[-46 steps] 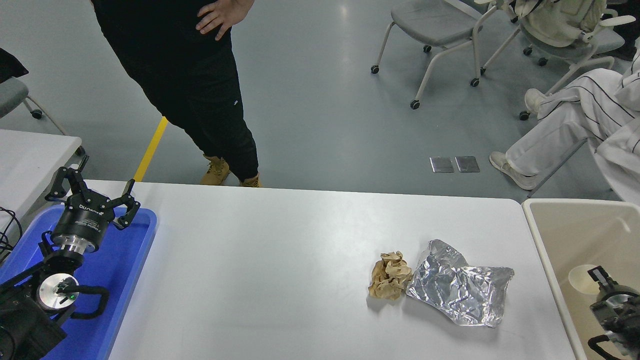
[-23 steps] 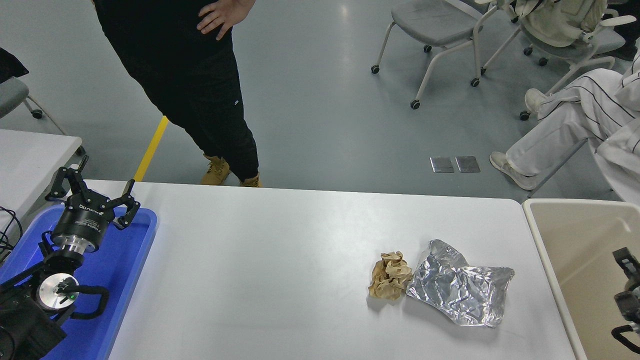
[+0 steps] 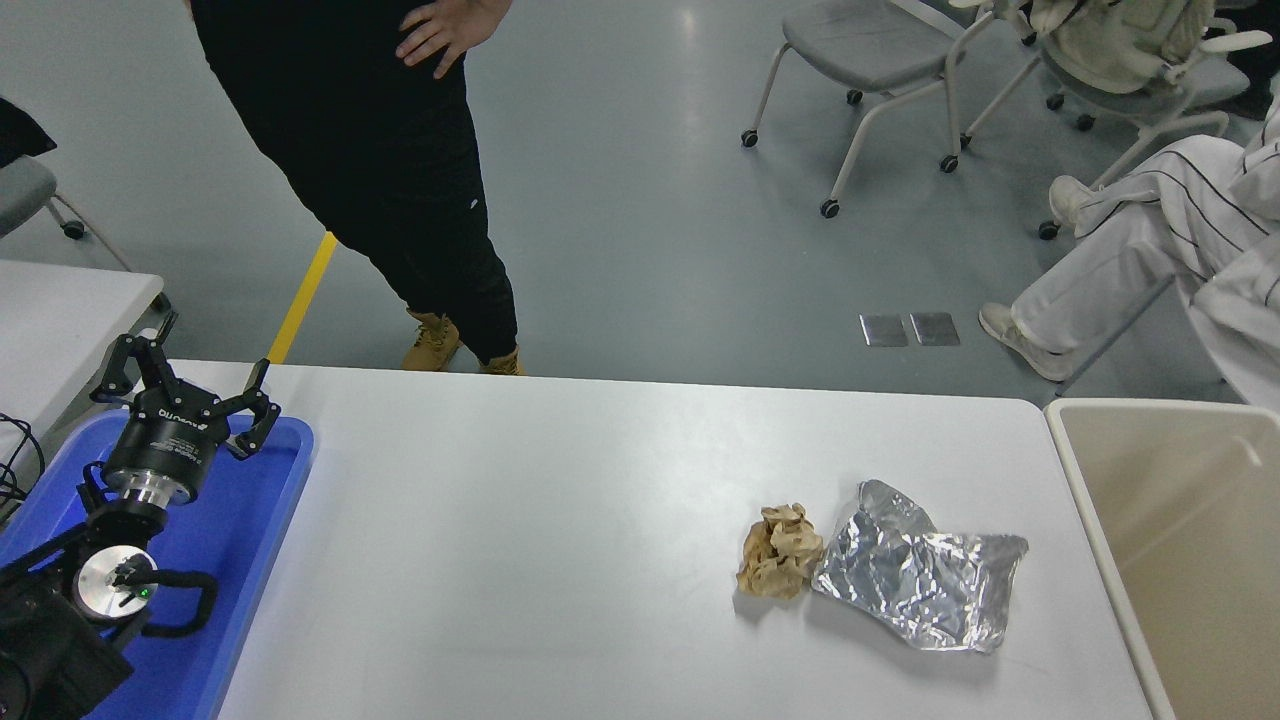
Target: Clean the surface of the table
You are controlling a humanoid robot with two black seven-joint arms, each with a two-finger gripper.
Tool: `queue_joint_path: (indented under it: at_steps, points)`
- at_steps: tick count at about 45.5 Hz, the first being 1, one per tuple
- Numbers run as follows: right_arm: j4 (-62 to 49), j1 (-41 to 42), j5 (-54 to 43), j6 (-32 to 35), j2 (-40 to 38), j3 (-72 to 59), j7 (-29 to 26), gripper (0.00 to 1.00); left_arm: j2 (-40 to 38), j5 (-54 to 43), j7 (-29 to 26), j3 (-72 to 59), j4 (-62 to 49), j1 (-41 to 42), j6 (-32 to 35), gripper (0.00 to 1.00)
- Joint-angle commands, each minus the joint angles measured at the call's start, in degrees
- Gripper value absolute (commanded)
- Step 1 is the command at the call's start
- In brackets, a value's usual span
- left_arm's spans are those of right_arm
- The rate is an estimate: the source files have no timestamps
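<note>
Nearest, at about eight o'clock, the left arm sits parked over a blue tray at the table's left end, its left gripper pointing away with the fingers spread wide and nothing between them. No right arm or gripper shows anywhere in the view. The table surface fills the lower half of the scene — glossy white, wide, with a rounded far right corner. On it, towards four o'clock, lies a crumpled ball of brown paper, and touching its right side a wrinkled sheet of aluminium foil lying mostly flat with its edges curled up. Just off the table's right end, at three to four o'clock, stands a beige bin. Beyond the far edge, at eleven o'clock, a person in black clothes and tan boots stands close to the table, one hand on the hip. A yellow floor stripe runs beside them. Farther off at two o'clock a seated person in white striped trousers stretches their legs out, with grey wheeled chairs behind.
</note>
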Motion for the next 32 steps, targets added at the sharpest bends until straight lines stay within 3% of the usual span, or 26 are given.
queue_joint_path:
  at_steps: [1, 16, 32]
  points:
    - [16.98, -0.33, 0.41, 0.27, -8.81, 9.2, 0.4, 1.0, -0.01, 0.01, 0.01, 0.0, -0.05, 0.01, 0.0, 1.0]
    - [31.83, -6.65, 0.5, 0.27, -8.03, 24.75, 0.58, 1.0, -0.01, 0.01, 0.01, 0.0, -0.05, 0.01, 0.0, 1.0]
    - [37.29, -15.7, 0.5, 0.27, 4.45, 40.31, 1.63, 1.0, -0.01, 0.01, 0.01, 0.0, -0.05, 0.01, 0.0, 1.0]
